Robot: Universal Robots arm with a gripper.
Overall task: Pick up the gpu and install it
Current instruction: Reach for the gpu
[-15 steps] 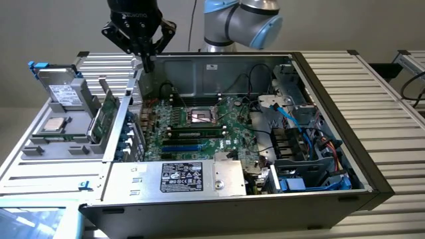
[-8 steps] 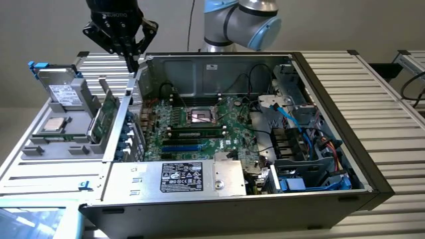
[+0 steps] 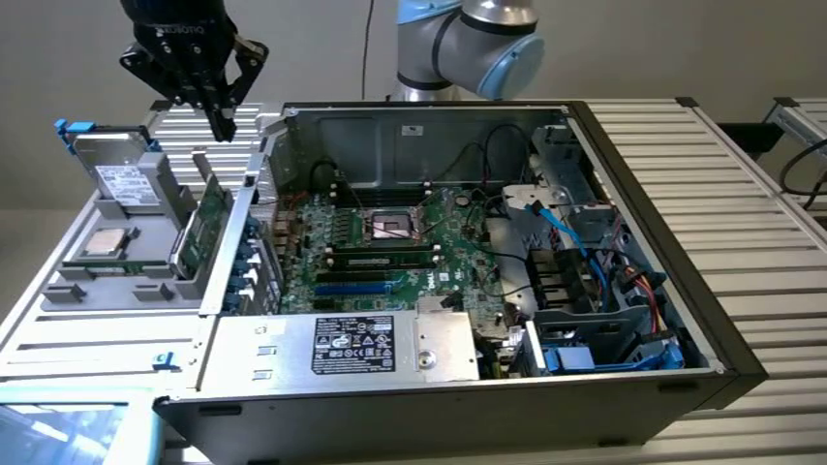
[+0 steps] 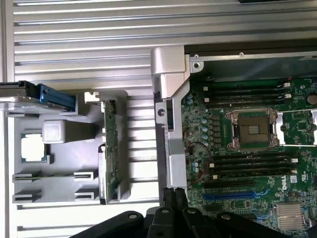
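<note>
Well below my jaws and to the exterior view's left of them a grey parts holder point(image 3: 130, 266) sits on the ribbed tabletop point(image 3: 756, 165). In it, to the exterior view's left of my jaws, rests a silver labelled drive point(image 3: 123, 184) with a blue tab, and lower down beside it a square processor chip point(image 3: 104, 242) lies flat. To the exterior view's right of my jaws an open computer case point(image 3: 704, 320) lies on its side. Its green motherboard point(image 3: 440, 276) faces up with a processor socket point(image 3: 391, 227) between rows of memory slots point(image 4: 247, 91). Farther from my jaws sit a labelled power supply point(image 3: 349, 344) and blue cables point(image 3: 582, 257).
</note>
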